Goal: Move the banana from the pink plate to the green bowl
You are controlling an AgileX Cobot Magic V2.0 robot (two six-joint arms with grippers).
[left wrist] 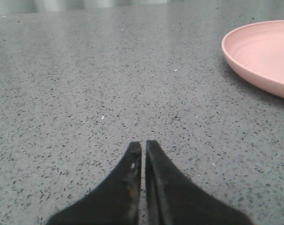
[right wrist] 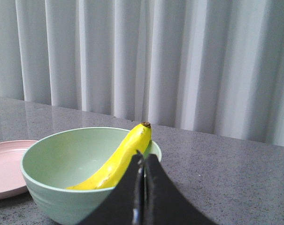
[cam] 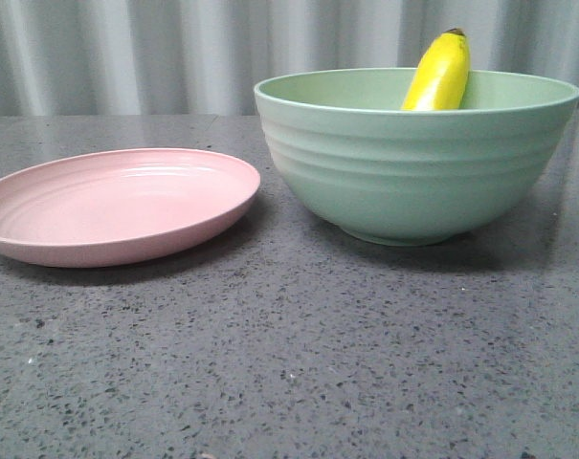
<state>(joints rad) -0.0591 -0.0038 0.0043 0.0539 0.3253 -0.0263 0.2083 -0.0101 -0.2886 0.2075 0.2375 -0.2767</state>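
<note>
Banana (cam: 440,75): plump, curved, glossy yellow, dark tip up; leans inside the bowl against its far wall, tip above the rim.
Bowl (cam: 418,172): deep, round, matte mint green, ridged outside; stands toward the table's (cam: 289,363) right edge.
Plate (cam: 117,206): shallow, round, matte pale pink, faint rings, raised rim; bare, just beside the bowl, toward the left edge.
Table: grey speckled stone-like top.
Left gripper (left wrist: 143,146): black tapered fingers pressed together, holding nothing, over bare tabletop.
Right gripper (right wrist: 142,157): fingers together, holding nothing, near the bowl.
</note>
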